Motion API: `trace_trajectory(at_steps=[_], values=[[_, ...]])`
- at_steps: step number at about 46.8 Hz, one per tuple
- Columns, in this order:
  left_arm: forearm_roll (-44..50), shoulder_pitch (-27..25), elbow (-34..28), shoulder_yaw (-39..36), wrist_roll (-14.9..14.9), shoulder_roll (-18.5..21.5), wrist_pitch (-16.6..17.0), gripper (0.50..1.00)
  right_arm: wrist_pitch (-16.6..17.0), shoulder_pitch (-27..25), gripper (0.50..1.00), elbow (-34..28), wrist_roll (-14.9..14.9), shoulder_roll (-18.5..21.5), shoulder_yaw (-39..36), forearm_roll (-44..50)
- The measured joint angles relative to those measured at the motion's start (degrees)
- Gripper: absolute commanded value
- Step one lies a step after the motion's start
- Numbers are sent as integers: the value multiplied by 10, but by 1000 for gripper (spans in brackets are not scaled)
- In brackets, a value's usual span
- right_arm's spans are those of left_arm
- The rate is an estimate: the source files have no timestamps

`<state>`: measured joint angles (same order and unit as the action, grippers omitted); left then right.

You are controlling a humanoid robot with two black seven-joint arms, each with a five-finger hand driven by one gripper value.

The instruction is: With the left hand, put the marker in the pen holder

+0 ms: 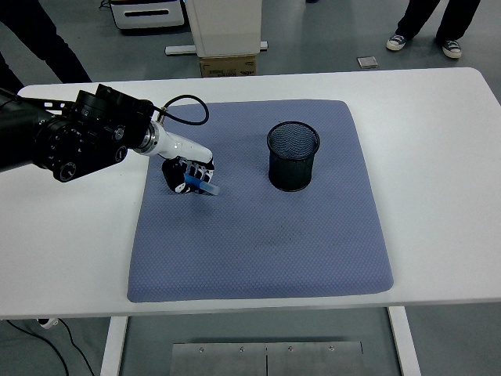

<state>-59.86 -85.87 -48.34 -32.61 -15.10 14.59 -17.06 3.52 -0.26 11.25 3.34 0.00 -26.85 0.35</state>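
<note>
Bulky black left arm (74, 141) with round joint housings, white wrist, looping black cable (184, 106), black-and-white left hand (188, 174).

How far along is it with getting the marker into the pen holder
Done: the left hand has closed on the blue marker at the left side of the mat. In hand: the marker is gripped low over the mat, its tip sticking out to the right. Left: carry it right to the black mesh pen holder, which looks empty, and drop it in.

Bright, even overhead light; soft shadow beside the pen holder (293, 156); white table (438, 157) slightly glary; focus sharp throughout.
</note>
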Motion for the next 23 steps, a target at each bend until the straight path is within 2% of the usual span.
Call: trace_trajectory(at_steps=[4, 5, 8, 17, 23], values=[[0, 0, 0, 0, 0, 0, 0, 534, 0, 0, 1000, 0, 0, 0, 0, 0], [0, 0, 0, 0, 0, 0, 0, 566, 0, 0, 1000, 0, 0, 0, 0, 0], [0, 0, 0, 0, -1, 0, 0, 578, 0, 0, 1000, 0, 0, 0, 0, 0], [0, 0, 0, 0, -1, 0, 1, 587, 0, 0, 1000, 0, 0, 0, 0, 0], [0, 0, 0, 0, -1, 0, 1, 575, 0, 0, 1000, 0, 0, 0, 0, 0]])
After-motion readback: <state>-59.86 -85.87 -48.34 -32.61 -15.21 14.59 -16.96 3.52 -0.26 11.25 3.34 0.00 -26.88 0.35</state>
